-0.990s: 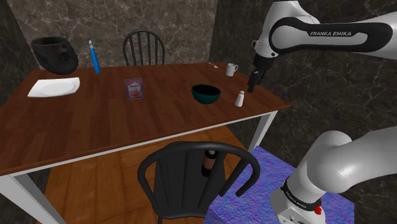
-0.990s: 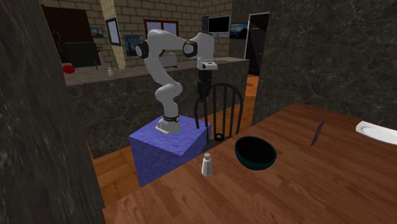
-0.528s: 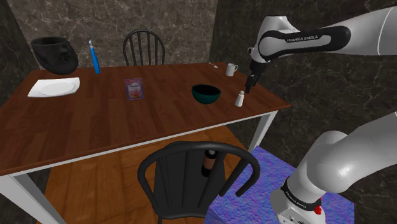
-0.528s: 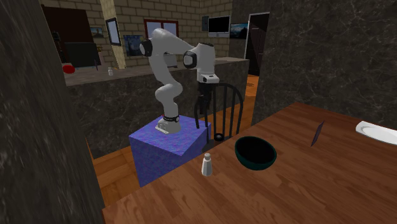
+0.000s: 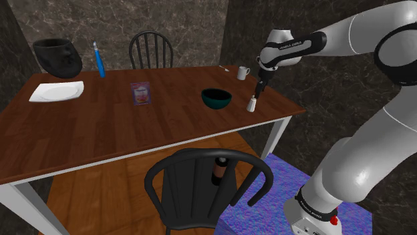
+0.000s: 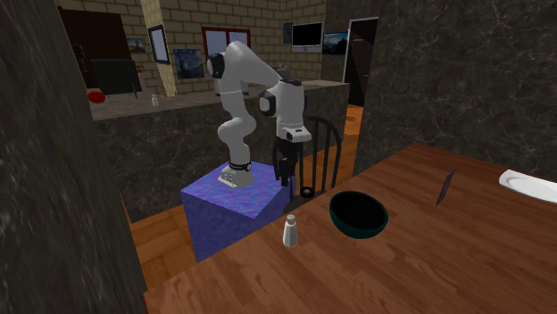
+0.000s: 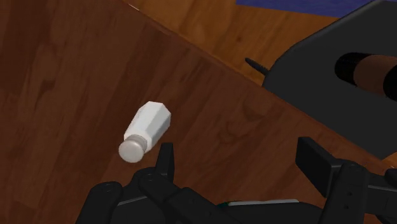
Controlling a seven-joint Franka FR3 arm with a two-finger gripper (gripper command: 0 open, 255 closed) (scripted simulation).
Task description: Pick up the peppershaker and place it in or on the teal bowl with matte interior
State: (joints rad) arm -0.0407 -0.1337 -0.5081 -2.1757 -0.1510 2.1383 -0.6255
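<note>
A small white peppershaker point(image 5: 252, 103) stands near the table's corner, just to the shoulder view's right of the teal bowl point(image 5: 216, 98), which has a dark inside. My gripper point(image 5: 258, 91) hangs close above the shaker, pointing down. In the wrist view the fingers point(image 7: 167, 159) stand apart and the shaker point(image 7: 146, 129) lies just outside one of them, not between them. The second exterior view shows the shaker point(image 6: 290, 231) beside the bowl point(image 6: 359, 214), with the gripper point(image 6: 287, 175) above and behind the shaker. Nothing is held.
On the wooden table point(image 5: 100, 133) are a white mug point(image 5: 242, 72), a small packet point(image 5: 140, 93), a white plate point(image 5: 57, 91), a blue bottle point(image 5: 99, 60) and a black helmet-like object point(image 5: 58, 56). A black chair point(image 5: 204, 187) stands at the near edge, another point(image 5: 150, 48) behind.
The arm has stretched out and brought the gripper down and closer to the peppershaker. The shaker and bowl have not moved.
</note>
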